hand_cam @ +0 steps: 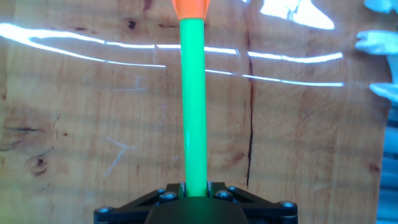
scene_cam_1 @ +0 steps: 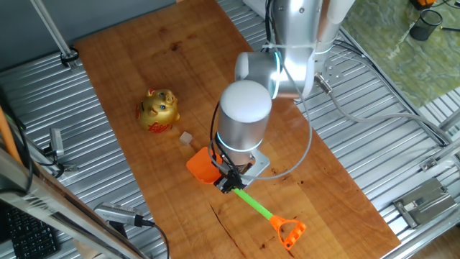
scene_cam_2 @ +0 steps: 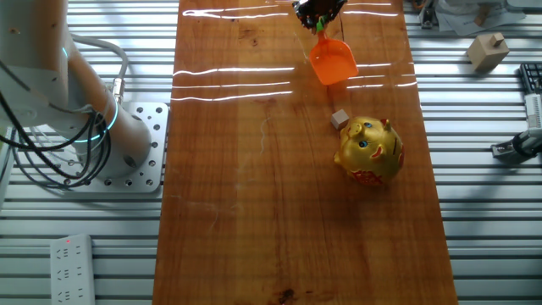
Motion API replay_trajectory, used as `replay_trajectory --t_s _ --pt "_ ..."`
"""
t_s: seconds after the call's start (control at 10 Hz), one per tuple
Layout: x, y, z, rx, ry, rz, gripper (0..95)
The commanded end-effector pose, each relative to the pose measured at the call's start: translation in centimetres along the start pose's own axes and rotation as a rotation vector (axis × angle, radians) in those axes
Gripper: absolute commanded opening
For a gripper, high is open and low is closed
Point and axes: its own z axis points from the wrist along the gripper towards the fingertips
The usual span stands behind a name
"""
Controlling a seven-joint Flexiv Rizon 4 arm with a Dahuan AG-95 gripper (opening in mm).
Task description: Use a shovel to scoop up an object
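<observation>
Shovel (scene_cam_1: 237, 188) with an orange blade, thin green shaft and orange D-loop end lies slanted across the wooden table (scene_cam_1: 144, 65) in one fixed view, its loop toward the table's near edge. The gripper (scene_cam_1: 230, 180) is clamped on the green shaft just behind the blade. The object (scene_cam_1: 186, 137), a tiny pale tan cube, sits just beyond the blade tip, apart from it. A golden pig figurine (scene_cam_1: 159, 109) with a red base stands just beside the cube on its far side, nothing between blade and cube.

From the other fixed view, the blade points down the table from its far edge toward the cube, which lies between blade and figurine, close to the figurine.

The hand view shows only the green shaft running between the closed jaws over bare wood, with an orange end at the top.
</observation>
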Motion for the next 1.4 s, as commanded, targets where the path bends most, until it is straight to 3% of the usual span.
replay_trajectory --t_s 0.1,0.6,0.8,1.4 --pt "0.4 0.7 0.2 0.006 -0.006 0.003 0.0" --pt "1.5 3.0 0.6 -0.009 -0.011 -0.029 0.0" --pt "1.6 3.7 0.2 -0.013 -0.016 -0.026 0.0" --pt "1.8 4.7 0.3 -0.004 -0.033 -0.019 0.0"
